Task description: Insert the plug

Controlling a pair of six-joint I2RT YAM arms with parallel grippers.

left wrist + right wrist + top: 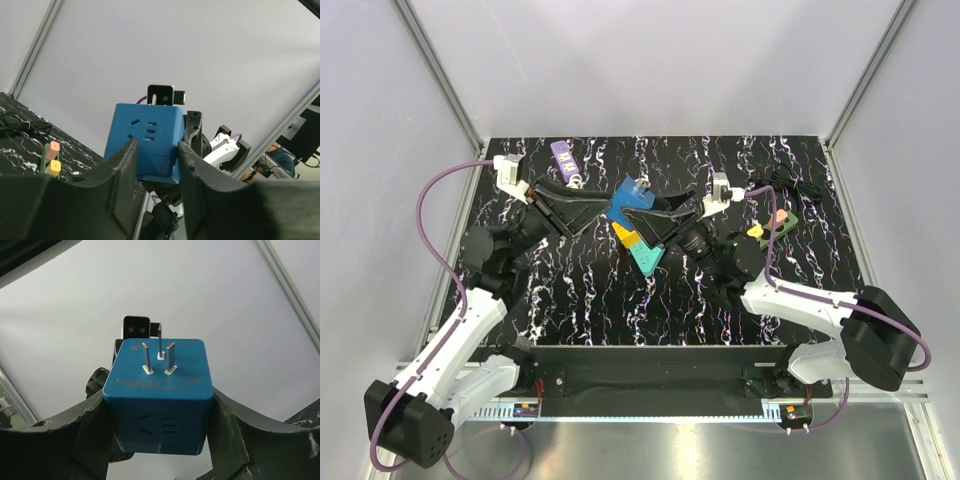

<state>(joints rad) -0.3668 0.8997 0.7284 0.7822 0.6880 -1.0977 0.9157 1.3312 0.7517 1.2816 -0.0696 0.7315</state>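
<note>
One grip is seen on the blue plug [631, 191], held above the counter [620, 300] - right pincer [160, 407] clamped on it (prongs toward its camera), left pincer [155, 150] partly closed in front of its socket face. No handover is judged underway - only the right pincer holds the plug.

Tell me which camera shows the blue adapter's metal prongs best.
The right wrist view: the blue adapter sits centred and its three prongs face the camera. The left wrist view shows the adapter's socket face, with no prongs visible. The top view shows only a small blue patch.
</note>
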